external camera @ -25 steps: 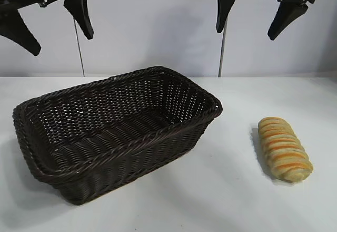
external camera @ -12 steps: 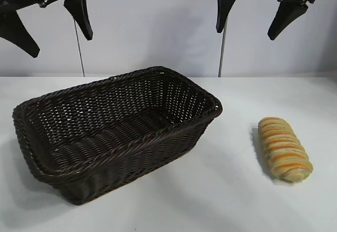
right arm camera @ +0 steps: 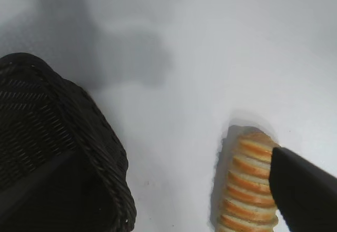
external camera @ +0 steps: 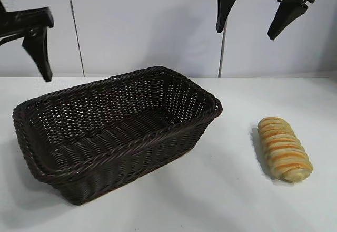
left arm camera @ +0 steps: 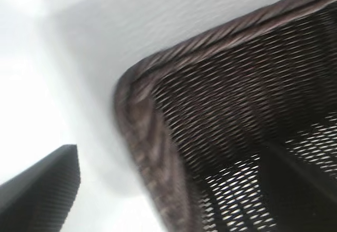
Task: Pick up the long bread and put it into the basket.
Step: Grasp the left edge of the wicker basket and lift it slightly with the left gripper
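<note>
Exterior view: bright, even, diffuse light from above. The white table [external camera: 221, 200] and the pale wall behind are well lit without blown-out patches. The basket [external camera: 113, 132] throws a soft grey shadow onto the table at its left end and along its near side. The long bread [external camera: 284, 148] casts only a faint, narrow shadow on its left edge. Focus is sharp on the weave.

Left wrist view: strong motion blur; the rim of the basket [left arm camera: 158, 153] smears, and the table at one corner is overexposed to near-white.

Right wrist view: dimmer, greyish, with soft diffuse shadows on the table; the bread [right arm camera: 245, 190] is slightly soft, and the near dark fingertip is out of focus.
</note>
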